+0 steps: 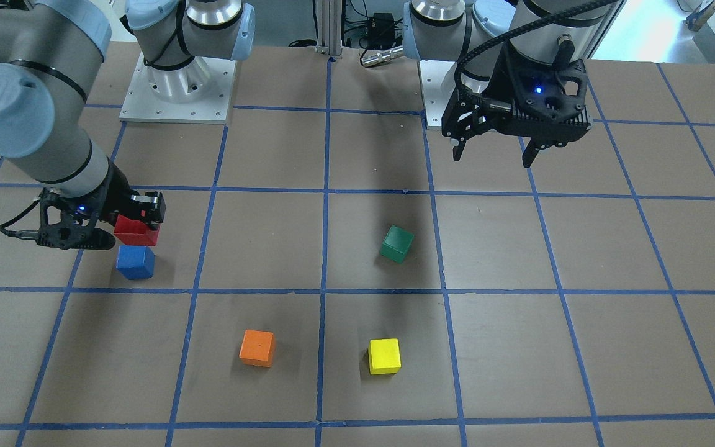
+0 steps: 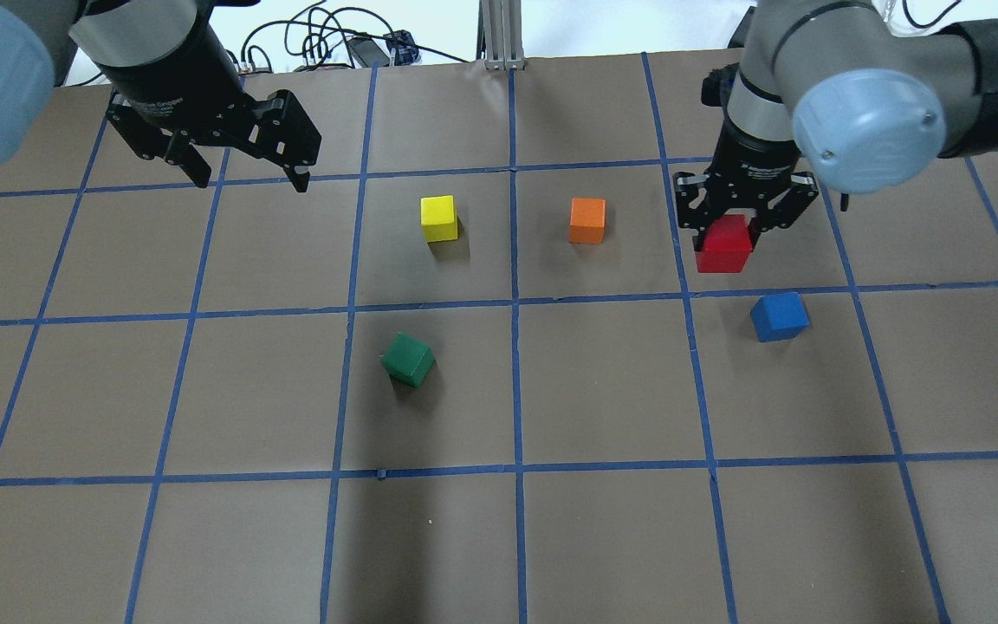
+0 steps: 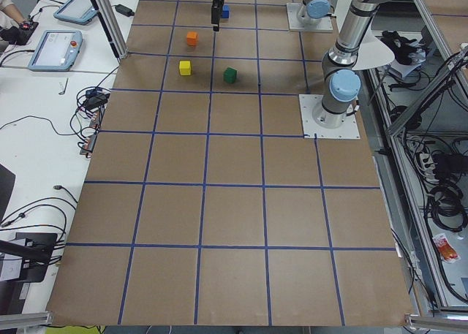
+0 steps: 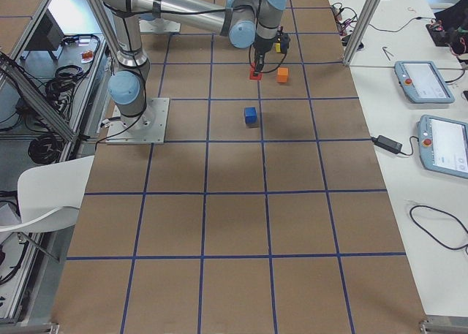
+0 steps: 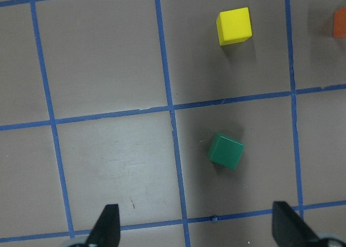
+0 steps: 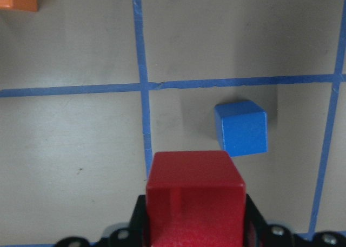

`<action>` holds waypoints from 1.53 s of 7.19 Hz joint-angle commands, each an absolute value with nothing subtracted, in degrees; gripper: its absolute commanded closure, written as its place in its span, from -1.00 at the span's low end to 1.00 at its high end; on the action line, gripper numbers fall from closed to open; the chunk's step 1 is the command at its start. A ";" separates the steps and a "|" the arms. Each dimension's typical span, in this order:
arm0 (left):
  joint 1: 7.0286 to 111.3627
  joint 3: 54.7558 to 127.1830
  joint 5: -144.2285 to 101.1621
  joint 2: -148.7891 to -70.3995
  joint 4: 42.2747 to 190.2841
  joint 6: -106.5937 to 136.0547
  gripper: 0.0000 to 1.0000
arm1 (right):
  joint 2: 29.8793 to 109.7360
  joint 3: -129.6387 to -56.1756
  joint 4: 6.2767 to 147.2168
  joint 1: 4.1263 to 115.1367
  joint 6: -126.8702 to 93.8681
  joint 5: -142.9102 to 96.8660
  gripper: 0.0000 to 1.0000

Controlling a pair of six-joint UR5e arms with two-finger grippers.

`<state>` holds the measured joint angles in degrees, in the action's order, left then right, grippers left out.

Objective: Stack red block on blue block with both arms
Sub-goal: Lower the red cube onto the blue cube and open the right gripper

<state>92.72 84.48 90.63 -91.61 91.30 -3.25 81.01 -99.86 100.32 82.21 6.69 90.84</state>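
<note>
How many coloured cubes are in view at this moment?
5. The red block is gripped in the right gripper. The blue block sits close by, apart from it. The green cube, yellow cube and orange cube lie separately. None appears hidden.

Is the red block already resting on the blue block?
No, the red block is held in the right pincer, apart from the blue block.

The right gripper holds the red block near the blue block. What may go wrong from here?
1. The red block in the right gripper is beside the blue block, not above it; lowered off-centre, it may push it or tip off.
2. The blue block looks slightly turned, so the stack may sit skewed.
</note>
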 commanded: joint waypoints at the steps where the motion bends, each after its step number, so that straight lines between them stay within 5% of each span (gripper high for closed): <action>1: 92.55 84.38 90.70 -91.58 91.32 -3.25 -1.00 | 80.86 -106.40 107.97 77.18 14.40 90.70 1.00; 3: 92.64 84.64 90.70 -91.32 91.32 -3.16 -1.00 | 80.86 -111.78 116.43 77.17 14.76 90.70 1.00; 11: 92.64 84.73 90.70 -91.32 91.32 -3.16 -1.00 | 78.85 -112.24 119.09 76.99 16.96 90.70 1.00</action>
<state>92.64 84.72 90.70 -91.32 91.32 -3.16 79.67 -112.21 118.42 76.99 16.91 90.65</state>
